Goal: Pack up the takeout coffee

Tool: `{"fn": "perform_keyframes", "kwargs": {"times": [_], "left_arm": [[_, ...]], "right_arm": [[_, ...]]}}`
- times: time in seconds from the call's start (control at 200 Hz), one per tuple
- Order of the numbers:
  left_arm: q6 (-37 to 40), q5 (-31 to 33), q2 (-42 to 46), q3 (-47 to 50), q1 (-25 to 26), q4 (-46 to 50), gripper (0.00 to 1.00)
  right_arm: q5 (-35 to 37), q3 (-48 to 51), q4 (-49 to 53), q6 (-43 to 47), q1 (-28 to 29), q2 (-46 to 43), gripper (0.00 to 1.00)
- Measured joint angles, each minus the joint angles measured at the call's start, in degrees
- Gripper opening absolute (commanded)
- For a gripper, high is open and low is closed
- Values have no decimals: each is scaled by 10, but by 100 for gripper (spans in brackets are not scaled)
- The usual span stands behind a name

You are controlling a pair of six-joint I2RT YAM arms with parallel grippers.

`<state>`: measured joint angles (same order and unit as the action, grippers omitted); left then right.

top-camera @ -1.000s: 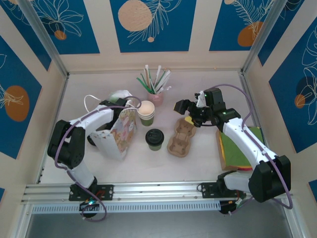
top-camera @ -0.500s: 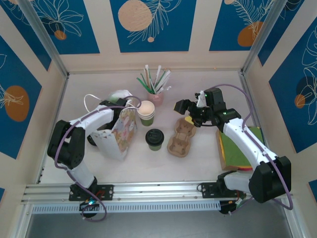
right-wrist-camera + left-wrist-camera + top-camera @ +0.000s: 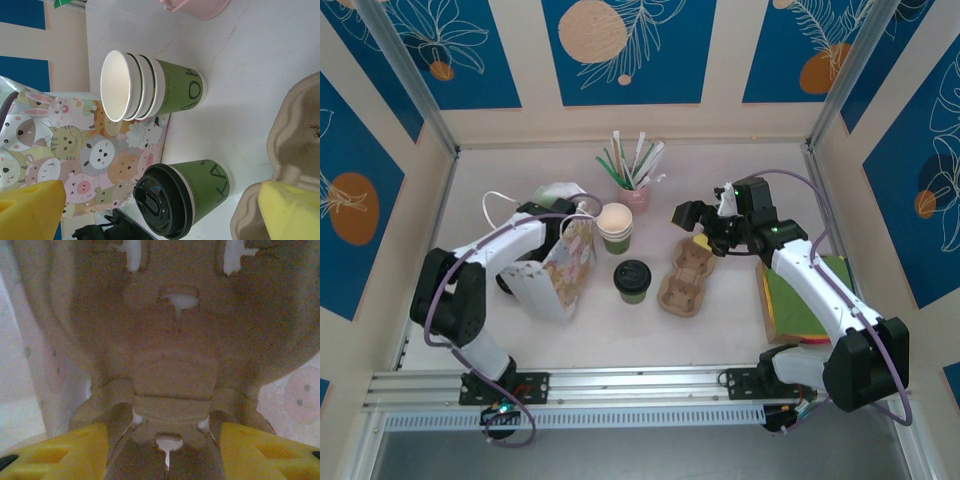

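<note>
Coffee cup (image 3: 632,281), lid on, stands upright on the table (image 3: 770,170), long axis vertical, with the paper bag (image 3: 560,270) to its left and the cardboard tray (image 3: 685,278) to its right. Right fingers (image 3: 32,212) are spread wide and empty just beyond that tray; the cup lies near-left of them, so this is probably the nearer free arm. Left fingers (image 3: 50,452) flank a second tray (image 3: 170,365); gripping or not, cannot tell.

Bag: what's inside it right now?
A pulp cup carrier, close up in the left wrist view, the bag's dotted wall beside it. Anything under the carrier is covered; from above, the left arm blocks the bag's mouth.
</note>
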<state>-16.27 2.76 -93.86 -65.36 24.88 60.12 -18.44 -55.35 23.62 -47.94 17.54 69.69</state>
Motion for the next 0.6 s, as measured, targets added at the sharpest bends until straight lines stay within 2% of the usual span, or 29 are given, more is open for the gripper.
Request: {"fn": "perform_keyframes", "kwargs": {"times": [0.6], "left_arm": [[-31,14,68,-35,0,43,63]], "right_arm": [[2,6,2,-2,3,-5,99]]}}
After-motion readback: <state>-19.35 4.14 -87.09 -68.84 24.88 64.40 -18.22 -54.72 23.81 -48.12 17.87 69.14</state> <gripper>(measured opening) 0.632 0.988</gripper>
